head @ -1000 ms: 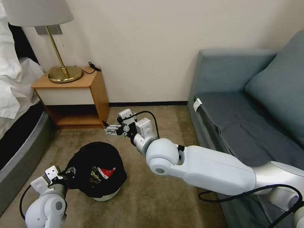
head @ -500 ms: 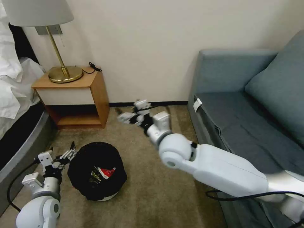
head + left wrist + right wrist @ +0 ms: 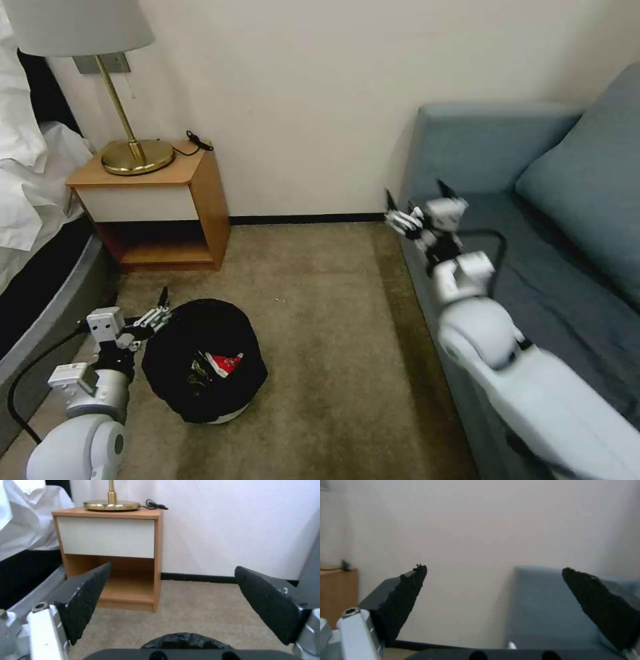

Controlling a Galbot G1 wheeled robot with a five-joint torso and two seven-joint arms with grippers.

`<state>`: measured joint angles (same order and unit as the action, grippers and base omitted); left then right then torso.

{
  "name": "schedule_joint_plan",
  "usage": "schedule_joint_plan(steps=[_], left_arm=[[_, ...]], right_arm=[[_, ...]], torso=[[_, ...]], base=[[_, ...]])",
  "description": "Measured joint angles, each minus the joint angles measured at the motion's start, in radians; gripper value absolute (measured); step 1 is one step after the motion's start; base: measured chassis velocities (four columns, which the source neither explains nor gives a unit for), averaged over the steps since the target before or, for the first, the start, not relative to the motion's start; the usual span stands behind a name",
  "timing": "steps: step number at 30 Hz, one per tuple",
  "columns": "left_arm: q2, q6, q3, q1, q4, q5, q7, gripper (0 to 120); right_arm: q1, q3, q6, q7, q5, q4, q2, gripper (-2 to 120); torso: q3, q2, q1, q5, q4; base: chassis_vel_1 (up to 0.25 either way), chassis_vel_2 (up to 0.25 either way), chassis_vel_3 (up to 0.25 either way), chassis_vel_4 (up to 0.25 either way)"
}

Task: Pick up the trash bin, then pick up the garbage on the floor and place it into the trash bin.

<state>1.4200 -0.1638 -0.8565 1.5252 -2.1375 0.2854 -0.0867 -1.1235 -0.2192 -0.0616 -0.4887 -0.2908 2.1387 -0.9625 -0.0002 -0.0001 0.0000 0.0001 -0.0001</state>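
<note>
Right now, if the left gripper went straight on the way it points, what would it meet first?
Probably the wooden nightstand. The open left gripper points over the trash bin's far edge toward its lower shelf, with bare carpet between. Depth is unclear, so carpet might come first.

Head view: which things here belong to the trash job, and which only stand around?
Job things:
trash bin, on the carpet
garbage inside it, a red packet showing
left gripper, open beside the bin

Bystanders:
nightstand
lamp
sofa
bed
</note>
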Motion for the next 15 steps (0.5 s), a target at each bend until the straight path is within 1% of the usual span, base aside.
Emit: schedule_joint_plan(steps=[2, 4, 5, 8, 9, 12, 13, 15], left_arm=[[0.005, -0.004, 0.019, 0.015, -0.02, -0.022, 0.014, 100], [0.007, -0.004, 0.027, 0.022, -0.029, -0.031, 0.018, 100], [0.007, -0.004, 0.027, 0.022, -0.029, -0.031, 0.018, 100], [0.005, -0.008, 0.044, 0.035, -0.047, -0.039, 0.021, 100], [0.005, -0.008, 0.044, 0.035, -0.047, -0.039, 0.021, 100], [-0.005, -0.009, 0.061, 0.045, -0.05, -0.041, 0.02, 100], [-0.005, -0.009, 0.061, 0.045, -0.05, -0.041, 0.02, 100], [-0.008, -0.006, 0.069, 0.05, -0.053, -0.046, 0.012, 100]], right_arm=[[-0.117, -0.052, 0.0, -0.003, 0.074, 0.052, -0.063, 100], [-0.172, -0.07, -0.005, -0.005, 0.109, 0.078, -0.103, 100], [-0.172, -0.07, -0.005, -0.005, 0.109, 0.078, -0.103, 100], [-0.247, -0.083, -0.03, -0.017, 0.147, 0.116, -0.179, 100], [-0.247, -0.083, -0.03, -0.017, 0.147, 0.116, -0.179, 100], [-0.273, -0.078, -0.034, -0.025, 0.17, 0.123, -0.24, 100], [-0.273, -0.078, -0.034, -0.025, 0.17, 0.123, -0.24, 100], [-0.283, -0.072, -0.034, -0.026, 0.18, 0.125, -0.273, 100]], torso=[[0.0, 0.0, 0.0, -0.0002, 0.0001], [0.0, 0.0, 0.0, 0.0, 0.0], [0.0, 0.0, 0.0, 0.0, 0.0], [0.0, 0.0, 0.0, -0.0002, 0.0001], [0.0, 0.0, 0.0, -0.0002, 0.0001], [0.0, 0.0, 0.0, -0.0002, 0.0002], [0.0, 0.0, 0.0, -0.0002, 0.0002], [0.0, 0.0, 0.0, -0.0002, 0.0002]], base=[[0.0, 0.0, 0.0, 0.0], [0.0, 0.0, 0.0, 0.0], [0.0, 0.0, 0.0, 0.0], [0.0, 0.0, 0.0, 0.0], [0.0, 0.0, 0.0, 0.0], [0.0, 0.0, 0.0, 0.0], [0.0, 0.0, 0.0, 0.0], [0.0, 0.0, 0.0, 0.0]])
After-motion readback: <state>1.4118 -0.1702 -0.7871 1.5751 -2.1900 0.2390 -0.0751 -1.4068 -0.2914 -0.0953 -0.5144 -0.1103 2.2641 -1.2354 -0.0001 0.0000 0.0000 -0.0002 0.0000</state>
